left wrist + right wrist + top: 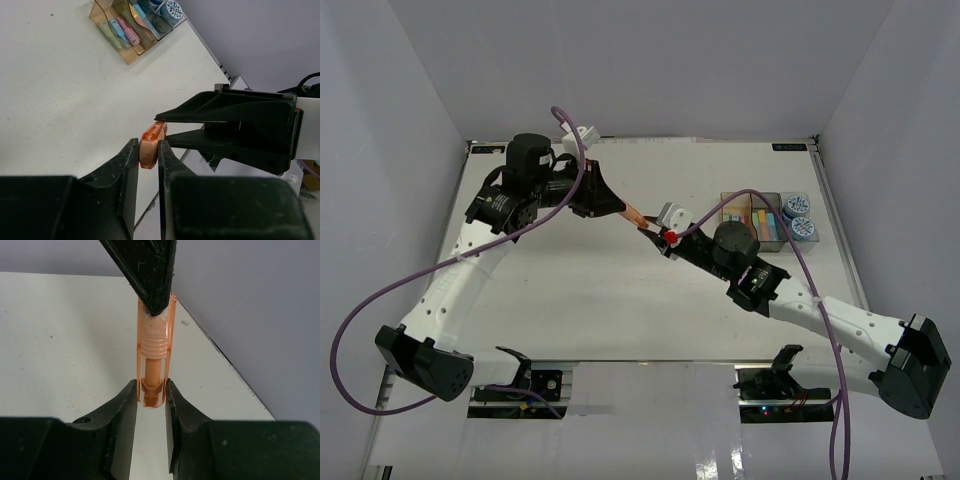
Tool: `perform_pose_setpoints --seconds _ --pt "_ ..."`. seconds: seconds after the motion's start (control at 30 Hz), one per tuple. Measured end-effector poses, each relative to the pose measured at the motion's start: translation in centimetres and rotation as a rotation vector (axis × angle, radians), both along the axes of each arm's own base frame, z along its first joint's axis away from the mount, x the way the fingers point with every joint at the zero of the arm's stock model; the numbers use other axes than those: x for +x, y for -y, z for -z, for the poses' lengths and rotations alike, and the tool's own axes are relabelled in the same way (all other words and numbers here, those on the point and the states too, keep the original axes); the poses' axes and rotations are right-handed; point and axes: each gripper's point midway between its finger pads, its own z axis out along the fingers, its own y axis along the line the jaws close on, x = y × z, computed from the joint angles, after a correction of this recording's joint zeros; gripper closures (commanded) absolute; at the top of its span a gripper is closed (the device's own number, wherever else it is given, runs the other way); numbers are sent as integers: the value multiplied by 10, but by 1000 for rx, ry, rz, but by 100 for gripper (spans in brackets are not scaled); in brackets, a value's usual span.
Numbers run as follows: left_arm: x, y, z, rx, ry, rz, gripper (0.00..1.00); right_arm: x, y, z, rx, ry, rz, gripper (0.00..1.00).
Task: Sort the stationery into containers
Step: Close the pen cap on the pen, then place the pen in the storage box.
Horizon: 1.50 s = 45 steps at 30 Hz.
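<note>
1. the left gripper (625, 210) reached out over the far left-centre of the table (570, 300), its claw narrowed onto one end of the orange stick (635, 218). in the left wrist view its two black fingers (127, 160) pressed on either side of that end.
2. the orange stick hung in the air above the middle of the table, not touching the surface. it was gripped at both ends.
3. from above, its long axis ran on a diagonal from far left to near right, along the line joining the two claws. in the right wrist view the stick (154, 355) stood straight up the frame, pointing away from the right claw toward the left one. its clear orange shell showed a ribbed inner piece.
4. the right gripper (651, 233) met it from the near right, jaws drawn in close on the stick's lower end, a finger (125, 405) touching each side.
5. well apart to the far right stood the row of bins. the amber bin (127, 55) held green, blue and pink sticks lying lengthwise. the grey bin (159, 31) sat just beside it with another stick or two inside.
6. furthest right, the clear bin (798, 194) held the two blue-and-white tubs (801, 228).
</note>
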Motion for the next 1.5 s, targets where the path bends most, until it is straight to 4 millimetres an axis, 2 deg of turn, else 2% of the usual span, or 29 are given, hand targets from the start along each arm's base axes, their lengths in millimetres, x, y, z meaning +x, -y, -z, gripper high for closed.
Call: perform_pose_setpoints --seconds 0.33,0.73,0.83,0.9,1.0,1.07,1.17,1.27,1.37,1.43,1.5 --pt "5 2 1 -22 8 -11 76 5 0 -4 -56 -17 9 92" --pt "11 10 11 -17 16 -31 75 13 5 6 -120 -38 45 92" --pt "13 11 16 -11 6 -38 65 14 7 10 -141 -40 49 92" --pt "16 10 18 1 6 -62 55 15 7 9 -144 -28 55 92" --pt "10 14 26 23 -26 -65 43 14 3 -10 -84 24 54 92" --pt "10 16 27 41 -23 -84 37 14 7 -11 -56 44 72 92" --pt "18 8 24 61 9 -147 32 16 21 6 -49 39 129 92" --pt "26 -5 10 60 77 -225 26 25 43 41 -90 -22 215 92" --pt "27 -18 -18 18 181 -287 18 48 77 75 -134 -115 359 92" --pt "22 -28 -33 -15 247 -324 13 65 102 86 -134 -184 471 92" --pt "19 -38 -37 -33 298 -370 10 84 128 97 -134 -261 594 92"
